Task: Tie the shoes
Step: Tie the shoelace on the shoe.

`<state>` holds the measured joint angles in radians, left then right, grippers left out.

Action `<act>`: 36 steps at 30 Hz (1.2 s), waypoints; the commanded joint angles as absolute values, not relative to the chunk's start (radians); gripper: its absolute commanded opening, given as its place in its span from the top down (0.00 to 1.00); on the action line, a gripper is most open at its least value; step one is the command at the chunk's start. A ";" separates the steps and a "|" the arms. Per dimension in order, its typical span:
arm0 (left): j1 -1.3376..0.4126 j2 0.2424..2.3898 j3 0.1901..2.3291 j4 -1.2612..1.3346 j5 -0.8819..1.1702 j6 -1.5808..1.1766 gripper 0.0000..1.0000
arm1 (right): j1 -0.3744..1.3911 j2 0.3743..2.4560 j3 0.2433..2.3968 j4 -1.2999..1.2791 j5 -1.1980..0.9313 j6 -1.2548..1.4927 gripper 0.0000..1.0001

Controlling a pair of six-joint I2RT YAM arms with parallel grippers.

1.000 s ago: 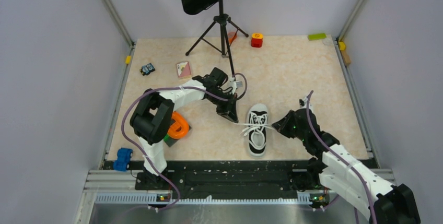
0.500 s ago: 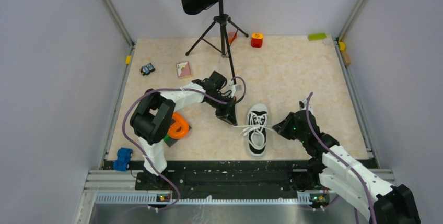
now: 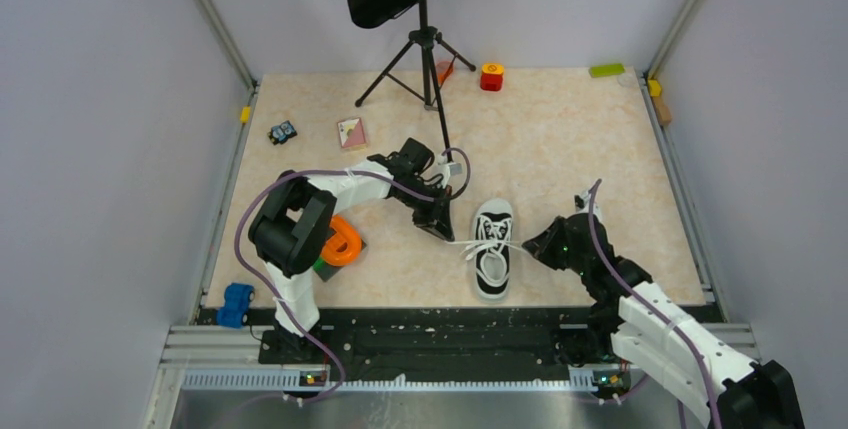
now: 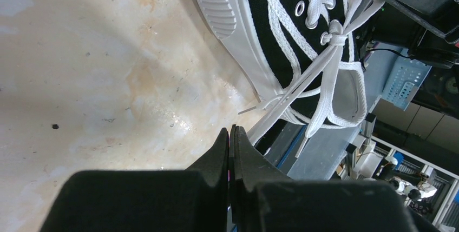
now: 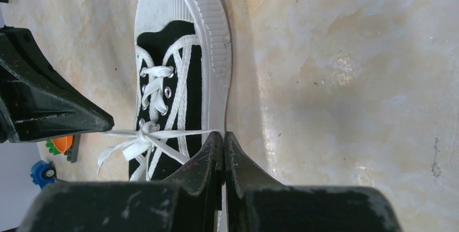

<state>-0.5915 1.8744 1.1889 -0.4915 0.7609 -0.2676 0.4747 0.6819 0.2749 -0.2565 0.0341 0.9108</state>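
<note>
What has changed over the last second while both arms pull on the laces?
The left gripper eased slightly nearer the arm bases and a touch left, drawing the laces out a little. The right gripper barely drifted. Both stay shut on the laces, and the shoe has not moved.

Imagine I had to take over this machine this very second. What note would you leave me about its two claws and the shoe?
Left gripper: shut on a stretch of the laces, pulled out toward its own side.
Right gripper: shut on the laces on the opposite side.
Sneaker: flat on the table between the two grippers, toe pointing away from the arm bases.
Done: a knot sits at the top eyelets, with the laces stretched out to both sides.
Left: probably finish tightening, let go, and check that a bow holds. I cannot tell whether proper loops have formed.
</note>
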 commanded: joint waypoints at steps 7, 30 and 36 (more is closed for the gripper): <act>-0.577 1.822 1.260 -0.519 0.723 -0.268 0.73 | 0.459 0.679 0.410 -0.357 0.090 0.802 0.43; -0.554 1.270 1.273 -0.730 0.133 -0.262 0.23 | 0.459 0.769 0.985 -0.911 0.551 0.522 0.01; -0.510 1.111 1.124 -0.664 0.019 -0.347 0.12 | 0.459 0.769 0.947 -0.868 0.534 0.537 0.01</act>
